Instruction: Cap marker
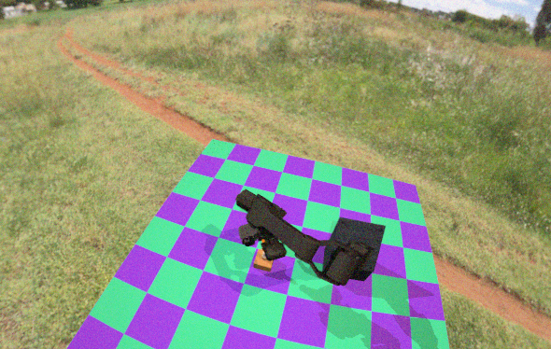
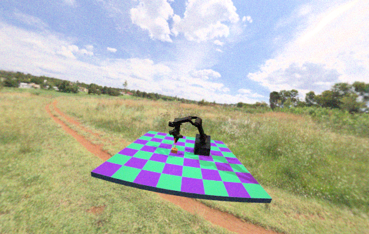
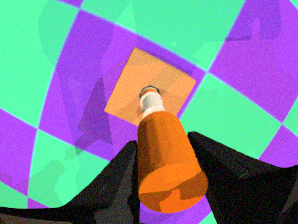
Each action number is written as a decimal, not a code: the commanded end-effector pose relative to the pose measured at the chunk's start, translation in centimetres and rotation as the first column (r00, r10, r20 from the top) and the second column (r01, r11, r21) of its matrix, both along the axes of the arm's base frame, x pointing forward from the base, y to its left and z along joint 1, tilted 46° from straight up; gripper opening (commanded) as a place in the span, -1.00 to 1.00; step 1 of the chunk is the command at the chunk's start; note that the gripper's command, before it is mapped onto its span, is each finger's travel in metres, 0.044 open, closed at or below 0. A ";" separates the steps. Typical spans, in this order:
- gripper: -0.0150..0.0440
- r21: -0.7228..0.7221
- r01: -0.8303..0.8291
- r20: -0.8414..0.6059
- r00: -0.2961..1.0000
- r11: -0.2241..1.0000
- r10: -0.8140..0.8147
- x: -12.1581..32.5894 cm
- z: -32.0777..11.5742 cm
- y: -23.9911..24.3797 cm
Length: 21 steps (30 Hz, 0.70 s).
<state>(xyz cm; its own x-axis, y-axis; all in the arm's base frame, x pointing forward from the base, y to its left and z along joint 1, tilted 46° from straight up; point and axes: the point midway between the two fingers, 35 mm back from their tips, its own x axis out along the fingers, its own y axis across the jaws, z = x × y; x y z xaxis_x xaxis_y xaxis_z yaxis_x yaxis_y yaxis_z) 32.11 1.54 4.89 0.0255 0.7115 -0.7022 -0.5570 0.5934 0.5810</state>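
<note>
The orange cap (image 3: 172, 186) (image 2: 175, 141) is between the two black fingers of my gripper (image 3: 162, 143) (image 2: 175, 139), which is shut on it. The white marker (image 3: 151, 102) (image 2: 174, 146) stands upright in the orange holder block (image 3: 122, 95) (image 1: 262, 265) (image 2: 174, 151). In the wrist view the lower end of the cap overlaps the marker's upper part and hides its tip. White marker body shows between cap and block. Whether the cap is around the tip or just above it, I cannot tell. In the top view the arm mostly hides the cap.
The arm's dark base box (image 1: 359, 233) (image 2: 202, 147) stands to the right of the holder block in the top and exterior views. The table (image 1: 259, 308) (image 2: 172, 169) has a green and purple checkered top, with shadows of the arm on it.
</note>
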 end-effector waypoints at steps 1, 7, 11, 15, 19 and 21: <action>-0.49 0.003 0.003 -0.004 1.000 1.000 -0.003 -0.1 -0.3 0.3; -0.49 0.003 0.003 -0.004 1.000 1.000 -0.003 0.0 -0.9 1.0; -0.49 0.003 0.003 -0.004 1.000 1.000 -0.003 0.0 -1.4 1.4; -0.49 0.003 0.003 -0.004 1.000 1.000 -0.003 0.1 -1.8 1.9; -0.49 0.003 0.003 -0.004 1.000 1.000 -0.003 0.1 -2.3 2.4; -0.49 0.004 0.003 -0.004 1.000 1.000 -0.003 0.1 -2.5 2.6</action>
